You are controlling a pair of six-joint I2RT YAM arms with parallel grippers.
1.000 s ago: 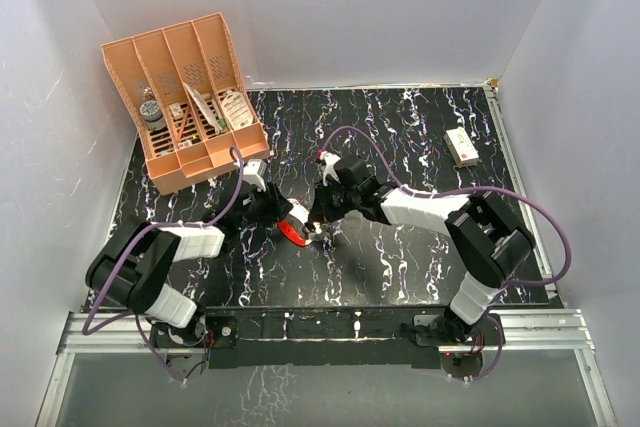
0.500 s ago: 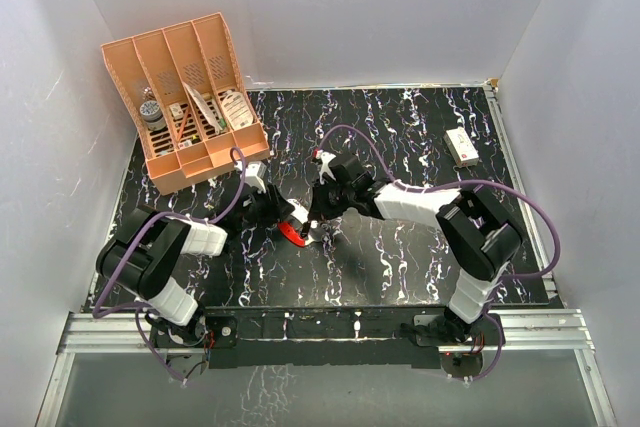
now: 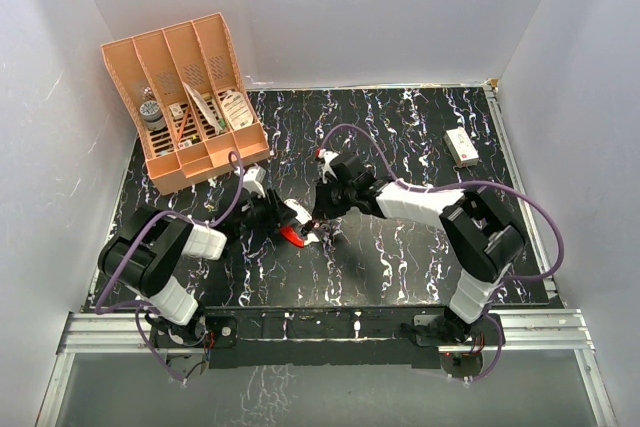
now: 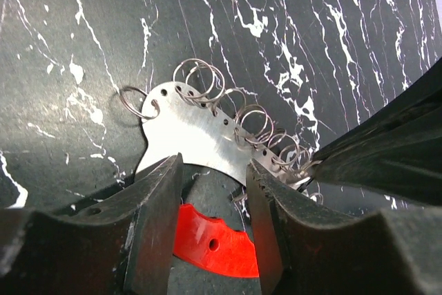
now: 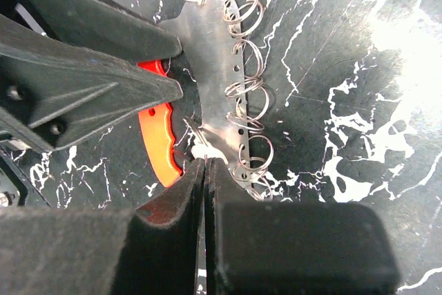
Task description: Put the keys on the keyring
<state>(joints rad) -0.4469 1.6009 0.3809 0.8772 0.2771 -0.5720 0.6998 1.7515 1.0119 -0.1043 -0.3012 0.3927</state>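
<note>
The keyring (image 3: 294, 235) lies mid-table: a silvery curved plate (image 4: 193, 136) with several wire rings and a red crescent (image 4: 214, 243). My left gripper (image 3: 283, 215) reaches it from the left, and its jaws (image 4: 210, 174) are part open with the red crescent between them. My right gripper (image 3: 318, 219) comes from the right. It is shut (image 5: 208, 162) on a tiny thin piece with a pale patch, the keys (image 5: 200, 150), at the plate's (image 5: 214, 81) lower edge beside the red crescent (image 5: 160, 136). Most of that piece is hidden in the jaws.
An orange file organizer (image 3: 185, 97) with small items stands at the back left. A small white box with a red mark (image 3: 461, 146) lies at the far right. White walls enclose the black marbled table (image 3: 400, 257).
Both grippers stay at the keyring. The left wrist has shifted slightly toward the near side and the right gripper has hardly moved.
</note>
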